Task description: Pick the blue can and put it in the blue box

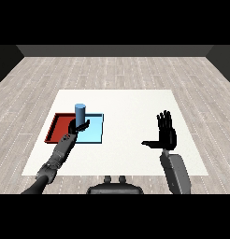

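Looking down from the head view, I see my left hand (77,126) curled round the lower part of the blue can (80,113), with the thumb showing on the can's right side. The can stands upright in that grasp, over the seam where the red tray (55,127) and the light blue tray (94,134) meet. I cannot tell whether its base touches a tray floor or hangs just above it. The two trays lie side by side, touching, toward the left part of the white table (131,107); the red one sits on the left, the blue one on the right. My left forearm (58,156) runs up from the lower left corner and crosses the near edge of the red tray.

My right hand (166,133) is well apart from all this, raised over the right part of the table. Its fingers point straight up and the thumb sticks out to the left, so it holds nothing. The grey right forearm (175,172) comes in from below it.
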